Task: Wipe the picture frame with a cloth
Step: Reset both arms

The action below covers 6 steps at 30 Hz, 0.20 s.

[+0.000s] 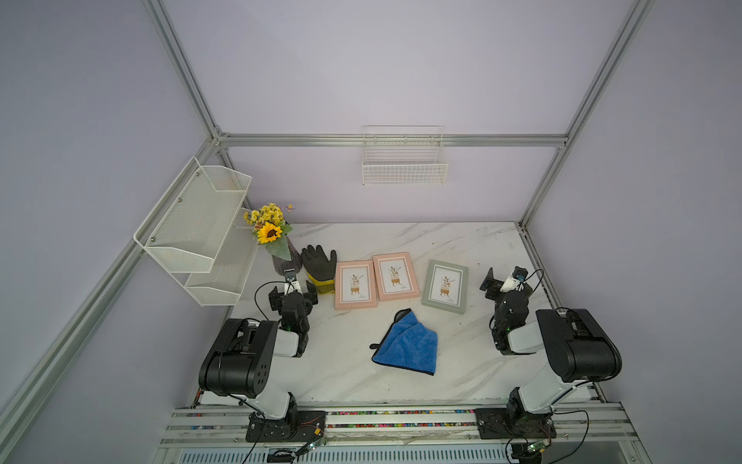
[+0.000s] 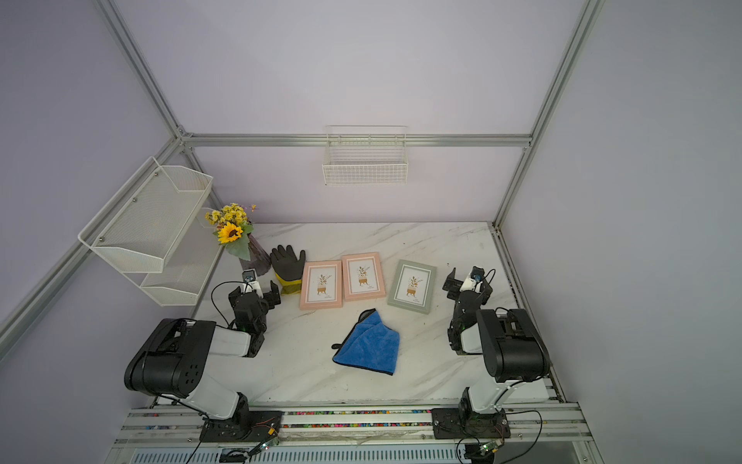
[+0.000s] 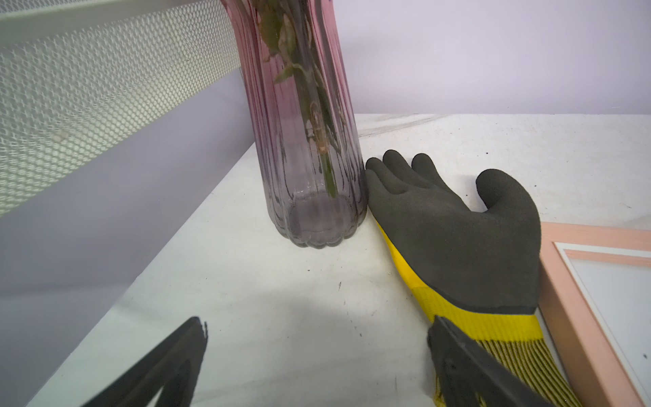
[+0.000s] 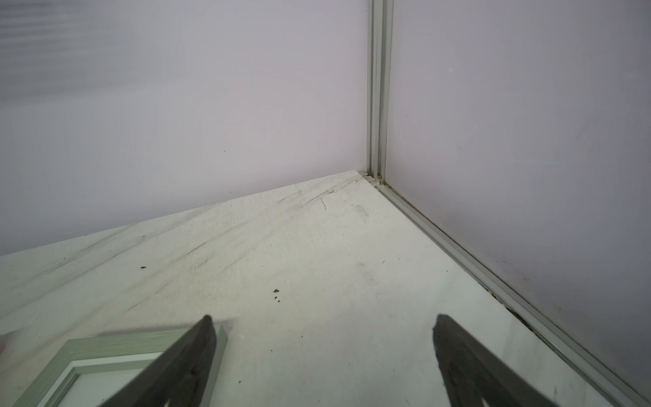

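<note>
Three picture frames lie flat in a row across the middle of the marble table: a pink frame (image 1: 355,284), a second pink frame (image 1: 395,277) and a grey-green frame (image 1: 445,286). The blue cloth (image 1: 407,345) lies crumpled in front of them, with a dark corner folded up, and is touched by nothing. My left gripper (image 1: 293,293) stands open at the left by the glove, its fingers over bare table (image 3: 317,327). My right gripper (image 1: 506,281) stands open at the right, just beside the grey-green frame's corner (image 4: 88,356), with nothing between its fingers (image 4: 324,322).
A black-and-yellow work glove (image 3: 458,239) lies between a glass vase of flowers (image 3: 310,158) and the left pink frame (image 3: 599,282). A white mesh shelf (image 1: 200,233) hangs on the left wall and a wire basket (image 1: 404,160) on the back wall. Aluminium rails edge the table.
</note>
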Available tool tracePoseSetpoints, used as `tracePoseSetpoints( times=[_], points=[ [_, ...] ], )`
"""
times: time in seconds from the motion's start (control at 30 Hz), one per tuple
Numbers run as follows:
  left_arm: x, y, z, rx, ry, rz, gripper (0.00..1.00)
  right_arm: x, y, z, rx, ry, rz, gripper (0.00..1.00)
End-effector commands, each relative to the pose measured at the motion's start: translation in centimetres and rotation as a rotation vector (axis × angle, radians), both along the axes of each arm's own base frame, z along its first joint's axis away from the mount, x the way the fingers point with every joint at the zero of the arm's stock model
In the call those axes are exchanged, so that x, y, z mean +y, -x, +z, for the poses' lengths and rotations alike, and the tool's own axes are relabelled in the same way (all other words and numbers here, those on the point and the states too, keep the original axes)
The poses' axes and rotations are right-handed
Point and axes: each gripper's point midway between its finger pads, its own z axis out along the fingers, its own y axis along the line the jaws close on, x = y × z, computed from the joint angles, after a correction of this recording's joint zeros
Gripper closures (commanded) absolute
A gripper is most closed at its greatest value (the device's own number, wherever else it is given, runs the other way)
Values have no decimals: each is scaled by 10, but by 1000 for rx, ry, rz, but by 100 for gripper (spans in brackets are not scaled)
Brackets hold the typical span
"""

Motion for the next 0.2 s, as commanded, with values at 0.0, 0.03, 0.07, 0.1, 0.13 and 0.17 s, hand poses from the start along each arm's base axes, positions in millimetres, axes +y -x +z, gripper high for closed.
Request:
tracePoseSetpoints(
  times=[0.0, 0.03, 0.07, 0.1, 0.13, 0.17],
  points=[
    [1, -5, 14, -48, 14, 0, 0, -3, -3, 3, -9, -6, 13, 3],
    [1, -5, 14, -49, 15, -1, 0, -3, -3, 3, -8, -5, 12, 3],
    [1, -5, 14, -50, 15, 0, 0, -3, -3, 3, -9, -5, 13, 3],
    [1, -5, 13, -48, 14, 0, 0, -3, -2, 5, -14, 0, 11, 2],
    [1, -5, 14, -48, 14, -1, 0, -3, 0, 6, -21, 1, 11, 3],
    [1, -5, 13, -47, 14, 0, 0, -3, 0, 6, -23, 1, 12, 3]
  ],
)
